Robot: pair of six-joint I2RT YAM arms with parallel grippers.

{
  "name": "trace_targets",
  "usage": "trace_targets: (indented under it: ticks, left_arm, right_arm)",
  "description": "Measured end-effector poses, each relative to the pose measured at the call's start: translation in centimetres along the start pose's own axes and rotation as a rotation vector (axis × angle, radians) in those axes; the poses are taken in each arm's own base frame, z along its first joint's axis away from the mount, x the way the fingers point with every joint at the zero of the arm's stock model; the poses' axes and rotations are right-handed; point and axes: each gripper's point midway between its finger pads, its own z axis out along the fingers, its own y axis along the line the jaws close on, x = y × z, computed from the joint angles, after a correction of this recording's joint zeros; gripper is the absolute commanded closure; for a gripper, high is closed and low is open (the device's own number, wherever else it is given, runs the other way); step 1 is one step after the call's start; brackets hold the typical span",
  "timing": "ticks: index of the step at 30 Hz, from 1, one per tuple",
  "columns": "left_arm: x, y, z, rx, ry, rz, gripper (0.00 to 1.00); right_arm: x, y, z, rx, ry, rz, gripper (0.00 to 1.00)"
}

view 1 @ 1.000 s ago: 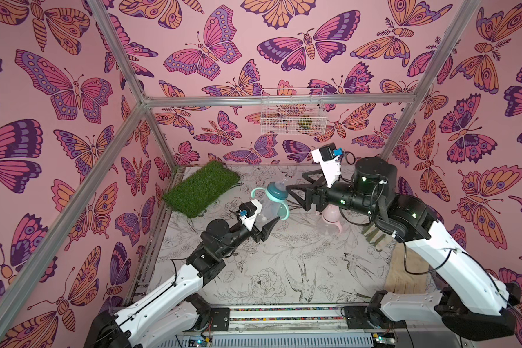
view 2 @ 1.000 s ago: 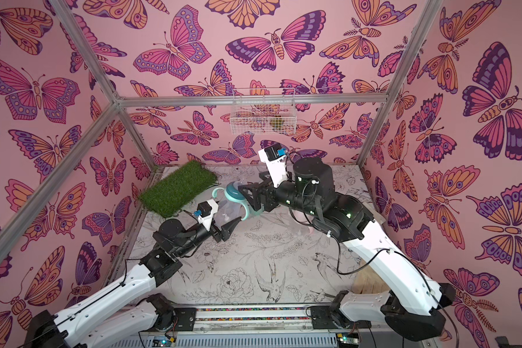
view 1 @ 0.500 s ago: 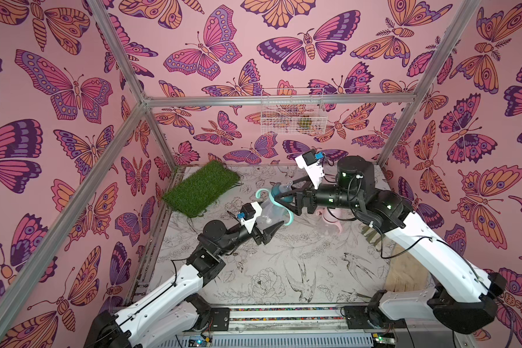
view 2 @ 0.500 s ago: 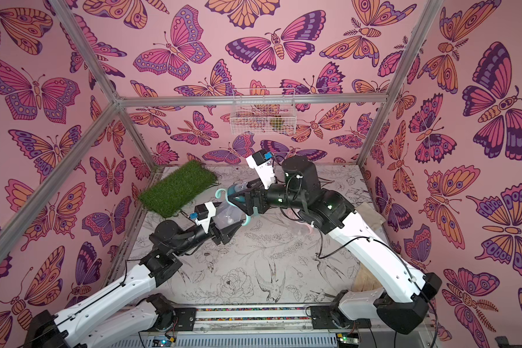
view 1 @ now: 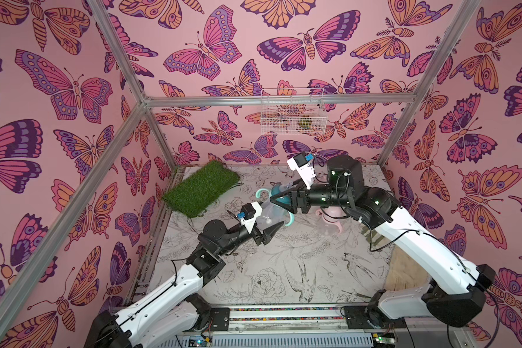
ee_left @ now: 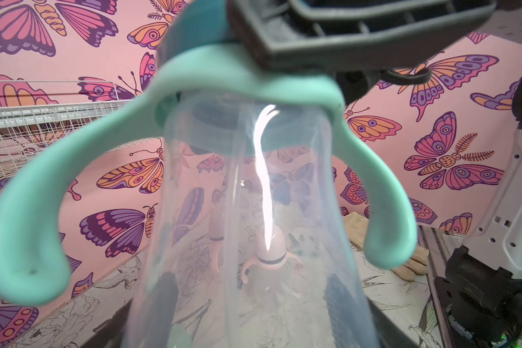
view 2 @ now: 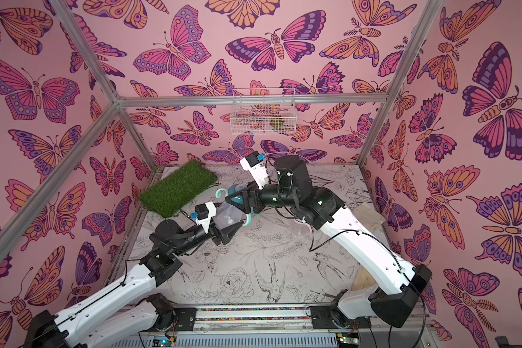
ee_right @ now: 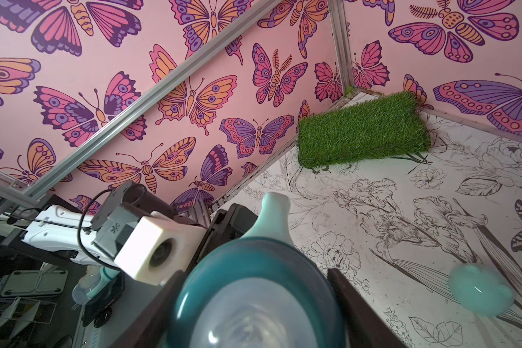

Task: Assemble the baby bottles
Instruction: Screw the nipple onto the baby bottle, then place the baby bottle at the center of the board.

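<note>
L gripper (view 1: 269, 225) holds the clear bottle (view 1: 265, 214); R gripper (view 1: 279, 193) squeezes its teal collar (ee_right: 253, 265). R arm (view 1: 404, 229) hides part of the pink bottle (view 1: 331, 214) behind. Grass mat (view 1: 202, 188) lies well apart.

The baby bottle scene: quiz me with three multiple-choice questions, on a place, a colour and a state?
1. Where is the grass mat? A) far left corner of the table B) middle C) near right corner
2. The handled ring is: A) pink B) teal C) purple
3. The clear bottle is: A) lying flat B) held up by the left gripper C) standing on the mat
A: both top views show it there. B: teal handles fill the left wrist view. B: it is gripped above the table.
</note>
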Motion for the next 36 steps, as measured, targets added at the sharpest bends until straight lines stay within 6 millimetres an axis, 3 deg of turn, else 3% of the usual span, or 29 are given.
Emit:
trace_targets:
  ticks: [1, 3, 5, 6, 14, 25, 29, 36]
  left_arm:
    - [0.0, 0.0, 0.0, -0.001, 0.001, -0.001, 0.89]
    - [0.1, 0.0, 0.0, -0.001, 0.005, -0.002, 0.47]
    - [0.2, 0.0, 0.0, -0.001, 0.009, -0.005, 0.12]
    - [0.3, 0.0, 0.0, -0.002, 0.012, -0.006, 0.02]
    - [2.8, 0.9, -0.5, -0.067, 0.113, -0.055, 0.00]
    - [7.9, 2.2, -1.9, -0.177, 0.270, -0.110, 0.00]
    - [8.7, 3.1, -2.6, -0.243, 0.301, -0.115, 0.00]
    - [8.9, 4.9, -3.6, -0.351, 0.319, -0.102, 0.00]
  right_arm:
    - [0.0, 0.0, 0.0, 0.001, 0.000, 0.000, 0.54]
    - [0.0, -0.1, 0.0, 0.004, 0.001, 0.001, 0.59]
    - [0.1, -0.2, 0.0, 0.009, 0.002, 0.002, 0.62]
    - [0.1, -0.3, 0.0, 0.015, 0.003, 0.001, 0.64]
    - [0.8, -3.5, 0.2, 0.173, 0.021, -0.024, 0.76]
    - [0.7, -8.7, -0.7, 0.407, 0.000, -0.068, 0.85]
    - [3.3, -12.1, -0.1, 0.528, 0.058, -0.090, 0.85]
    - [9.6, -18.4, 1.8, 0.699, 0.194, -0.104, 0.85]
